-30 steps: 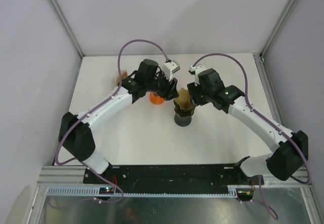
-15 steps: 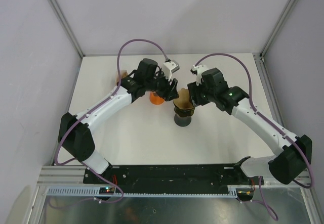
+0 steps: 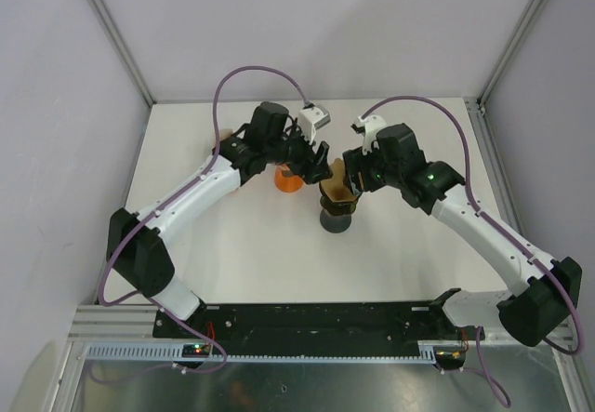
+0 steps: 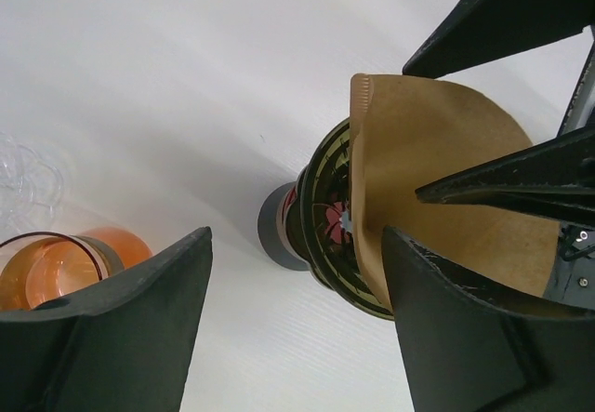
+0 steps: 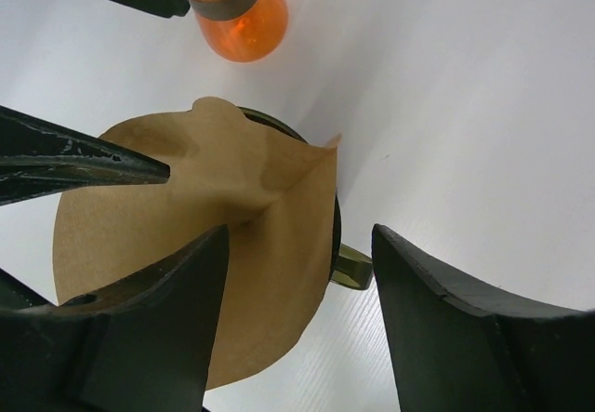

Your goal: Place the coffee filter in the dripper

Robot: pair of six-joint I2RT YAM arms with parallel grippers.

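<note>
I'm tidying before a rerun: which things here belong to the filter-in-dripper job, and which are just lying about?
Job: coffee filter, dripper.
Lying about: orange glass, clear object near it, too cropped to identify.

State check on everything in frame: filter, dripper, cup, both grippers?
coffee filter: sitting in the dripper, loosely cupped, edges above the rim, not gripped.
dripper: upright, filter inside.
orange cup: upright, apart from the dripper, contents unclear.
left gripper: open, jaws wide.
right gripper: part open over the filter.
</note>
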